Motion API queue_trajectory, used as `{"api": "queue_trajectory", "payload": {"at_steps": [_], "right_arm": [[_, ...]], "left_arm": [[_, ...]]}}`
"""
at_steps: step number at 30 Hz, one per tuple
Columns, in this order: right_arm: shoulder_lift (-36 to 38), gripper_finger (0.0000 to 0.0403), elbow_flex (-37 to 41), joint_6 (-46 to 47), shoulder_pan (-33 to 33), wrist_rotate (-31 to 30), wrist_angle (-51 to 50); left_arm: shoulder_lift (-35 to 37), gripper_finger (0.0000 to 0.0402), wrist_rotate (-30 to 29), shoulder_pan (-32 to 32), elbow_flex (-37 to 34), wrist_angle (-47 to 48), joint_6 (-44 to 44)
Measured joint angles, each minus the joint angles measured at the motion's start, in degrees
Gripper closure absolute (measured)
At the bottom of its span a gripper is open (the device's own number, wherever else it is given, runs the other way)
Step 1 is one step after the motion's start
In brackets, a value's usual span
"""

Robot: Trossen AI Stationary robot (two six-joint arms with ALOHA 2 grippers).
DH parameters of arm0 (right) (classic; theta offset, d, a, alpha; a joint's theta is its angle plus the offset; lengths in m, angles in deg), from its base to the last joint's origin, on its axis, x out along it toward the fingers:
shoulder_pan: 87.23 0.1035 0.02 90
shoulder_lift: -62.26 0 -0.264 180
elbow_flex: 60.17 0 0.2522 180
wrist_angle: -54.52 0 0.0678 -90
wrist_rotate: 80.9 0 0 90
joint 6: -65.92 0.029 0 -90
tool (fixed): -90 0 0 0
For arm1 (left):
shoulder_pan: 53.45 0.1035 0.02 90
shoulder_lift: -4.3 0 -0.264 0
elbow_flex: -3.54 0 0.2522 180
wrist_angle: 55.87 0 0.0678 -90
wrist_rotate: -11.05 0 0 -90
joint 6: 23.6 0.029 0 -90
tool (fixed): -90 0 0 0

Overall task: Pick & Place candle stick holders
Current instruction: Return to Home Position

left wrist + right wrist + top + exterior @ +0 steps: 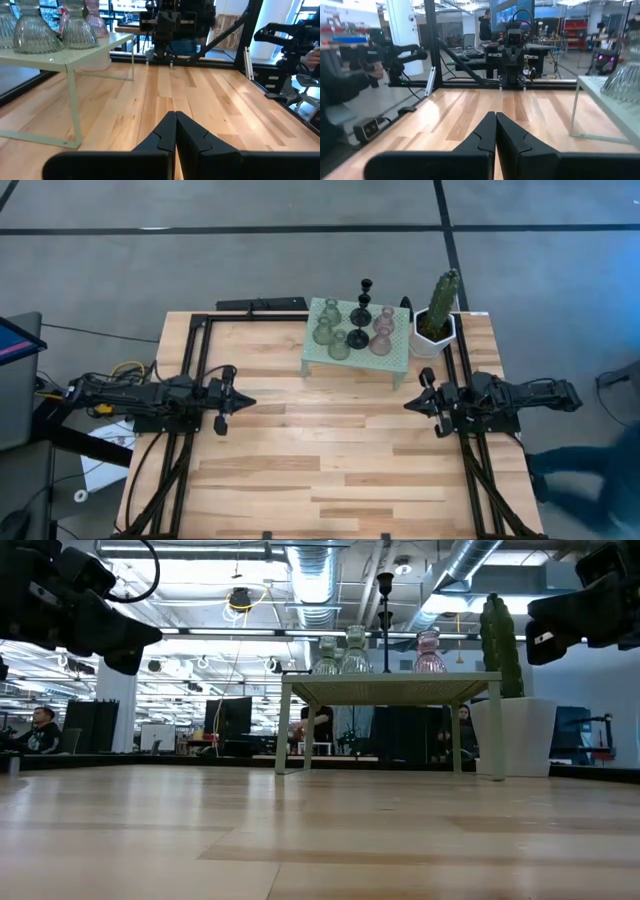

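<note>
- All seven candle stick holders (361, 313) stand upright on top of the mint perforated stand (398, 363); the stand sits at the far side of the table (330, 470)
- The two black thin-stemmed holders (366, 287) are near the stand's far middle; the three pale green glass holders (323, 333) cluster on the stand's left half; the two pinkish glass holders (381, 343) sit on its right half, one behind the other
- My left gripper (240, 402) hangs over the table, left of the stand and nearer than it, well apart from it; it points toward the stand's side; the left wrist view shows my fingertips (169, 125) pressed together with nothing between them
- My right gripper (410, 405) hangs just in front of the stand's right front corner, pointing left; its jaws are closed too, and empty
- In the low view both of my arms ride higher than the stand's top
- A cactus (444, 295) in a white pot (436, 340) stands just beside the stand's right end
</note>
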Motion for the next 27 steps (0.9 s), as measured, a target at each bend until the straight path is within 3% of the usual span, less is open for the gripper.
{"api": "queue_trajectory", "payload": {"at_steps": [27], "right_arm": [[0.0, 0.0403, 0.0, 2.9, 0.0, -0.1, 0.0]], "left_arm": [[-11.6, 0.0395, 0.0, 0.0, 0.0, -0.4, 0.0]]}}
